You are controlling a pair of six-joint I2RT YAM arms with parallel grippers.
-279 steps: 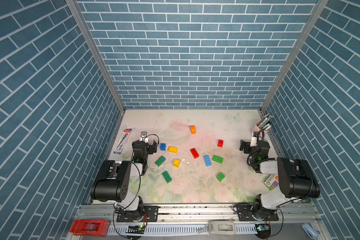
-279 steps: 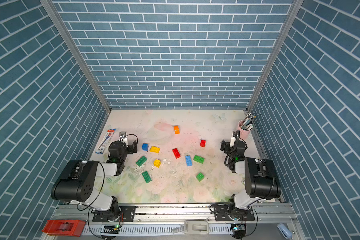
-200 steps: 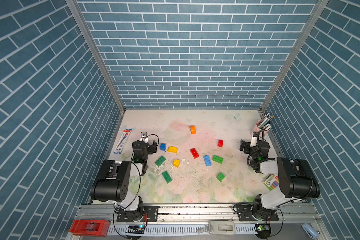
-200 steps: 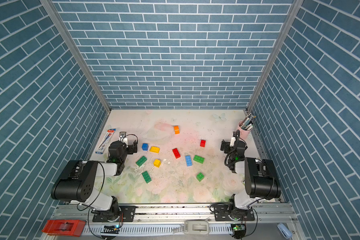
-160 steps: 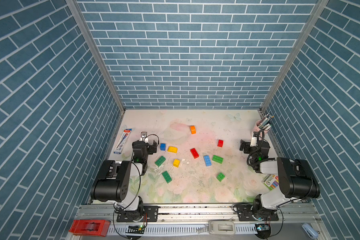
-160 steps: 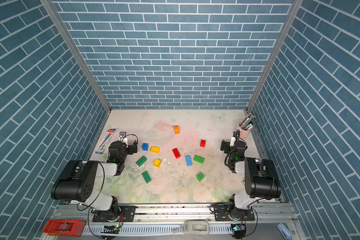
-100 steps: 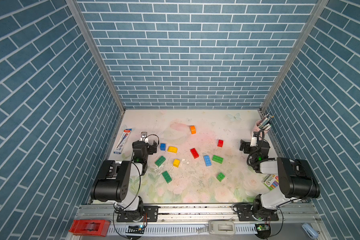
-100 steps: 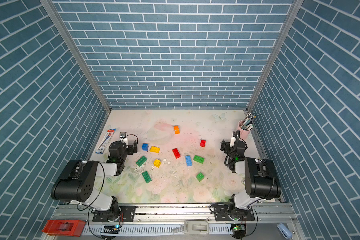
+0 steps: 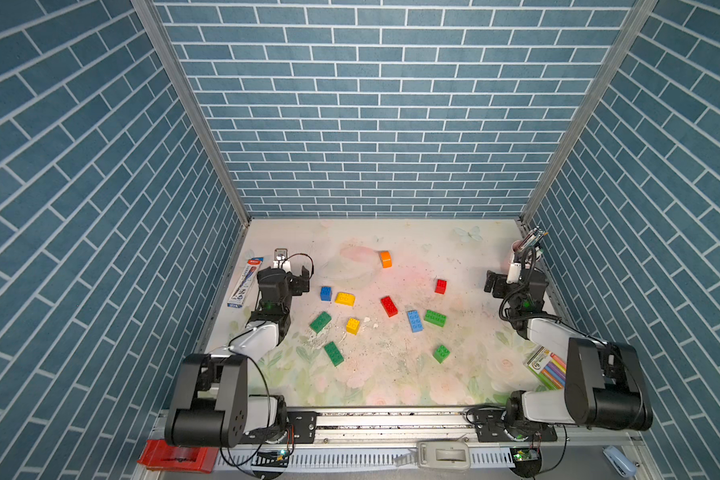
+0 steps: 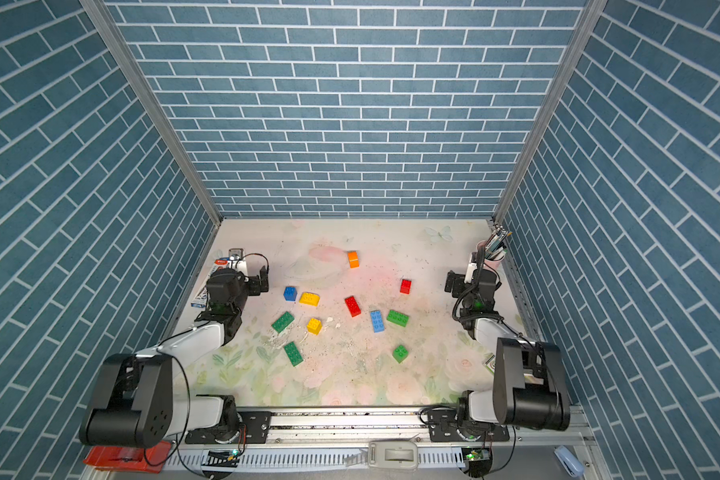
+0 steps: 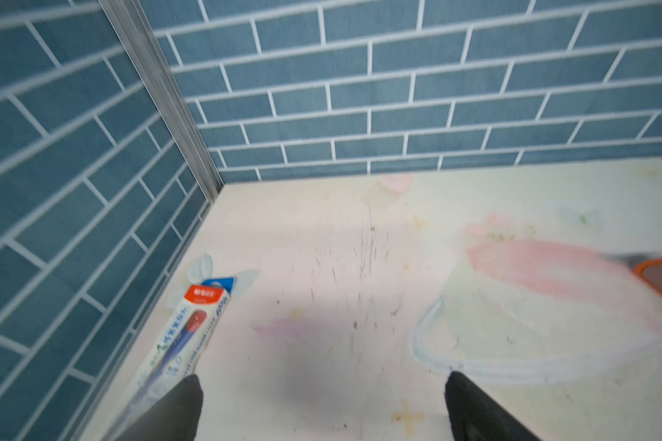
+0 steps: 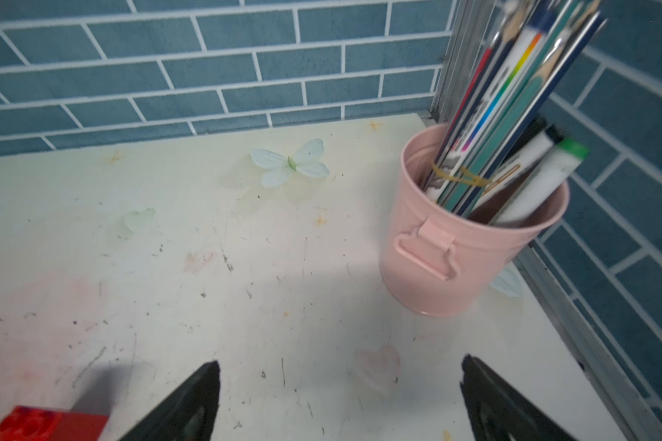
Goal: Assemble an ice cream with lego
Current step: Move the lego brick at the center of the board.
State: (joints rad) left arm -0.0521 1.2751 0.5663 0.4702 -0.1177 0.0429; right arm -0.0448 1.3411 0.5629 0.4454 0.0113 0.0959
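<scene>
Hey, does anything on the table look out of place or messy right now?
Mostly the mat: white crumbs lie beside the small yellow brick, with dark specks and scuffs around the middle. The orange brick seems tipped on its side, hollow underside showing in the left wrist view. Nothing looks broken.

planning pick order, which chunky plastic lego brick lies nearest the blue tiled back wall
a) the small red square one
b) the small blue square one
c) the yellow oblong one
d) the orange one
d, the orange plastic lego brick lies alone, closest to the blue tiled back wall in both top views.
</scene>
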